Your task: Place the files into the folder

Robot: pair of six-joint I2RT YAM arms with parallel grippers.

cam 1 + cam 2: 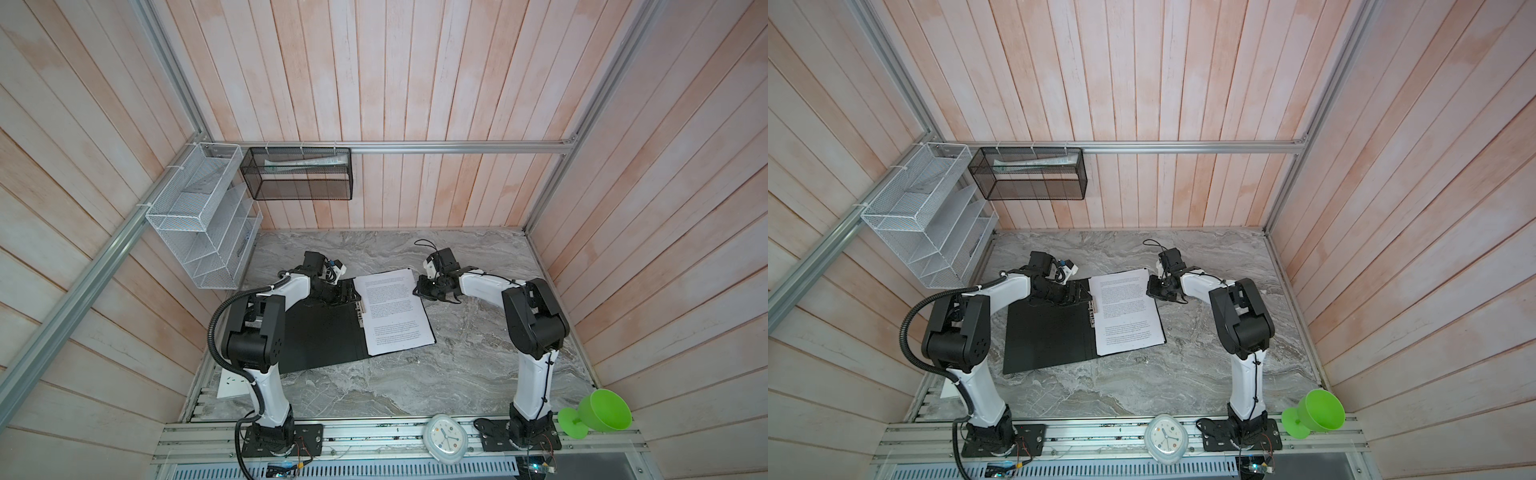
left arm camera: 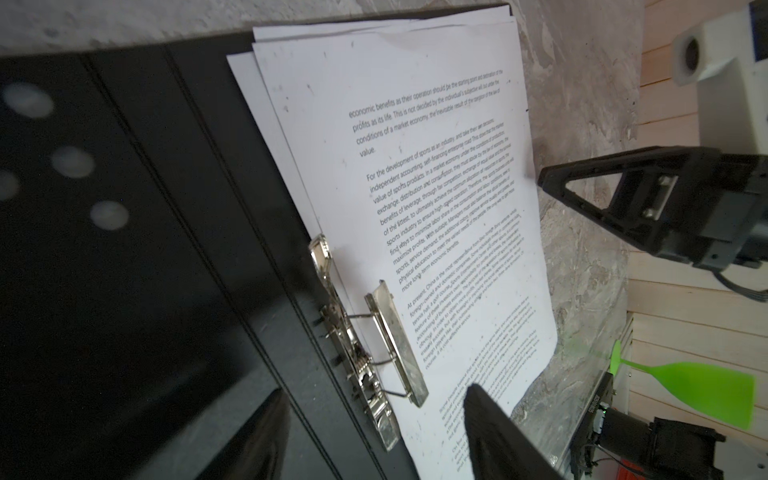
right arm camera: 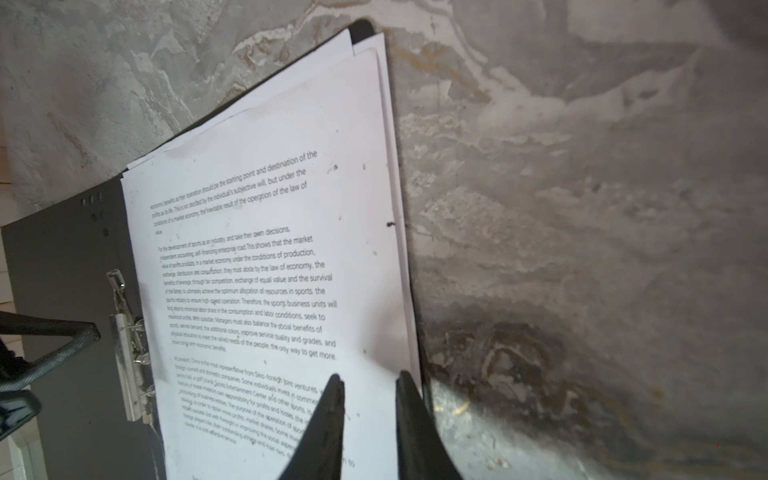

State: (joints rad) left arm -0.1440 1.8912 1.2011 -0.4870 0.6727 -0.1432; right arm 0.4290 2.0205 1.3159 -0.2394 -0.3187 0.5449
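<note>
1. A clock (image 1: 444, 438) and a green cup (image 1: 598, 411) sit on the rail at the near edge of the desk (image 1: 415, 386).
2. The folder (image 1: 324, 332) lies open and flat on the desk, between the two arms. Its inside is black.
3. The files (image 1: 395, 311) lie on the right half of the folder. They are white sheets with small black print. The sheets are a bit out of line at the far end.
4. A shiny metal clip (image 1: 360, 311) sits on the middle fold, touching the left edge of the files.
5. The left tool (image 1: 345, 296) is over the far part of the black left half, just beside the clip. Its fingers are spread wide and hold nothing.
6. The right tool (image 3: 370, 378) is at the far right edge of the files. Its fingers are a little apart, with their tips over the top sheet. Nothing is pinched between them. I cannot tell if they touch the paper.
7. Far back, a white wire rack (image 1: 199, 216) and a black wire basket (image 1: 299, 174) hang on the wall.
</note>
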